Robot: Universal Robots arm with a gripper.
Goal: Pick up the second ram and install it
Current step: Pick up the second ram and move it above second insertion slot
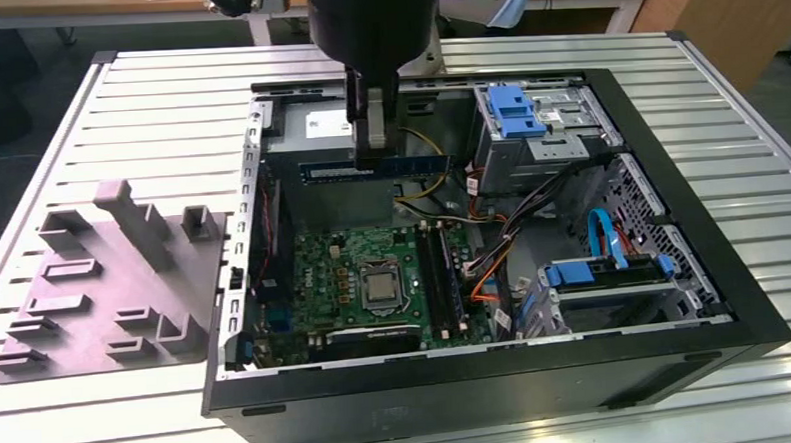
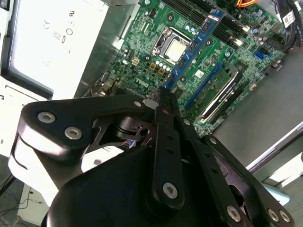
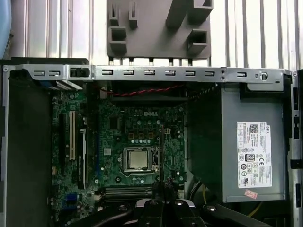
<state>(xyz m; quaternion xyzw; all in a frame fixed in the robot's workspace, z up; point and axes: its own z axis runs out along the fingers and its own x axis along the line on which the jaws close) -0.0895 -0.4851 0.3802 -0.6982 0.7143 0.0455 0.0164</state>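
The second ram point(image 1: 407, 167) is a long blue-green stick with black chips, hanging level over the far part of the open computer case point(image 1: 718, 267). My gripper point(image 1: 371, 150) comes down from above and is shut on the stick near its middle. In the second wrist view the second ram point(image 2: 194, 47) juts out from the gripper point(image 2: 163, 94) over the green motherboard point(image 2: 156, 28). The first wrist view shows the second ram point(image 3: 162, 151) edge-on above the board, near the processor socket point(image 3: 138, 158), with the gripper point(image 3: 162, 189) shut on it.
Long black memory slots point(image 1: 438, 270) run beside the processor on the motherboard point(image 1: 331, 274). A grey power supply point(image 3: 251, 146) sits at the case's far side. Blue drive brackets point(image 1: 518, 111) and loose cables point(image 1: 503, 237) fill the exterior view's right. A grey parts fixture point(image 1: 105, 294) lies on the slatted table.
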